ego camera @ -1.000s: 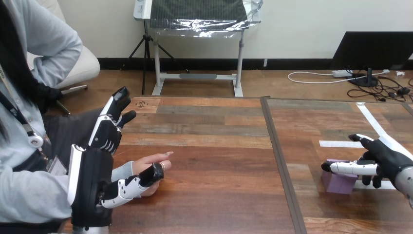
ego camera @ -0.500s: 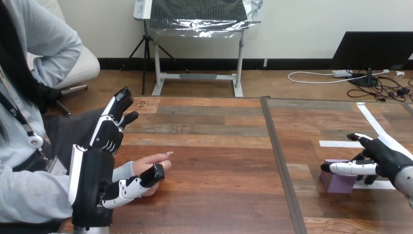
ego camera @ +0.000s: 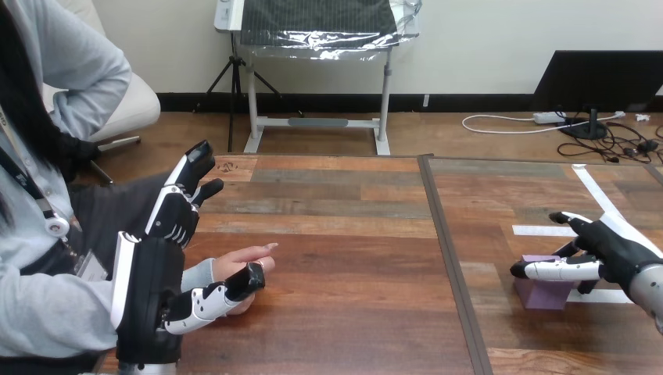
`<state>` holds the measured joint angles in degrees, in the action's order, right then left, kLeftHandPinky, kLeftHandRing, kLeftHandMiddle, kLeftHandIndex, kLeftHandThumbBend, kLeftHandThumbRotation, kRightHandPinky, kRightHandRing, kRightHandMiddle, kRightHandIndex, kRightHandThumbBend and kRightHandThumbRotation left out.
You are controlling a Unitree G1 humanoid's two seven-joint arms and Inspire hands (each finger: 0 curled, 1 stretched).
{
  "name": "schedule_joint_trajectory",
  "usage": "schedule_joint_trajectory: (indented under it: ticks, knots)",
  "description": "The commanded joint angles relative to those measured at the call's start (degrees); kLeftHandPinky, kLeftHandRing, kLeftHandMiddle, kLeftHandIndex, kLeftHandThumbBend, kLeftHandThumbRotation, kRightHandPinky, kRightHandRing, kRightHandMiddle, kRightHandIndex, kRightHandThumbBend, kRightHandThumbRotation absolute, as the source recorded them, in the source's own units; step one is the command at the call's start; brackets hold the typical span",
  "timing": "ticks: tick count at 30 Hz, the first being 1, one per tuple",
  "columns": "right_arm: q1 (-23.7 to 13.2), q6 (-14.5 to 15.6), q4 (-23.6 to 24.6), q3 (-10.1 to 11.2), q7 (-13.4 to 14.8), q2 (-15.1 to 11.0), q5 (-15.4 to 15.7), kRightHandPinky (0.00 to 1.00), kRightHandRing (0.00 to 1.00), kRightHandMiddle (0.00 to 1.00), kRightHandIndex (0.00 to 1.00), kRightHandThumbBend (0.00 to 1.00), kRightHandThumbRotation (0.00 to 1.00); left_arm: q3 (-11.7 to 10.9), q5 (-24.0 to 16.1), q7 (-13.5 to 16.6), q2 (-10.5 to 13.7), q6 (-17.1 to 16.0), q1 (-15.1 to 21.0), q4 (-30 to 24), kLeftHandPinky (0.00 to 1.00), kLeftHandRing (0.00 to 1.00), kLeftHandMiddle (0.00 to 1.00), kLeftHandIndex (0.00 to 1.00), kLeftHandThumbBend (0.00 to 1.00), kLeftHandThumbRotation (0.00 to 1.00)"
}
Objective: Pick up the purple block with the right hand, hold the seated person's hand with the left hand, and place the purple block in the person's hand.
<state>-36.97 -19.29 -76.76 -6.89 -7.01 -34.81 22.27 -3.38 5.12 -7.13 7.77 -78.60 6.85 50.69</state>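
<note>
Person: seated at the frame's left edge, one forearm reaching right over the table's lower-left corner.
Left arm: comes up from the bottom-left corner of the frame, just in front of the person.
Left hand (ego camera: 148, 281): lower left, standing on edge with its white-shelled back toward the person.
Left fingers (ego camera: 181, 195): straight and spread apart, pointing up and to the right, lifted clear above the person's hand.
Left thumb (ego camera: 215, 295): stretched to the right along the near side of the person's hand, well apart from the fingers and not curled round anything; whether it touches the person cannot be told.
Person's hand (ego camera: 238, 266): lower left of centre, lying low over the table in the gap between the left thumb and fingers, its fingertips pointing right.
Table (ego camera: 344, 234): dark wood planks across the middle and bottom of the frame, with a dark seam running top to bottom just right of centre.
Tape (ego camera: 539, 230): white strips stuck on the right part of the table, one just behind the block, one running diagonally up and to the left.
Block (ego camera: 539, 295): purple, resting on the table at lower right, right of the seam, partly covered by the right hand.
Right hand (ego camera: 618, 250): at the right edge, reaching left, over and against the block.
Right grip: cannot tell whether it is closed on the block or only lying on it.
</note>
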Motion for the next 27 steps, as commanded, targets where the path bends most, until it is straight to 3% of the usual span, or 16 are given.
schedule_joint_trajectory:
  ticks: [1, 10, 27]
  knots:
    - [-3.2, -1.69, 2.07, 0.36, -0.2, 0.06, -1.03, 0.53, 0.68, 0.73, 0.95, 0.95, 0.42, -0.75, 0.29, 0.04, -0.56, -0.97, 2.48, -1.67, 0.85, 0.92, 0.93, 0.89, 1.0, 0.58]
    - [-3.4, -1.7, 2.18, 0.1, -0.39, 0.18, -0.75, 0.66, 0.79, 0.85, 0.95, 0.93, 0.41, -1.13, -0.63, 0.3, -0.53, -1.06, 2.55, -1.72, 0.84, 0.92, 0.93, 0.89, 1.0, 0.59]
    - [-3.97, -0.3, 2.92, -1.13, 1.36, 1.16, 0.36, 0.76, 0.85, 0.89, 0.93, 0.91, 0.35, -1.96, -1.93, 1.12, -0.89, -1.3, 2.75, -1.64, 0.83, 0.91, 0.92, 0.89, 1.0, 0.6]
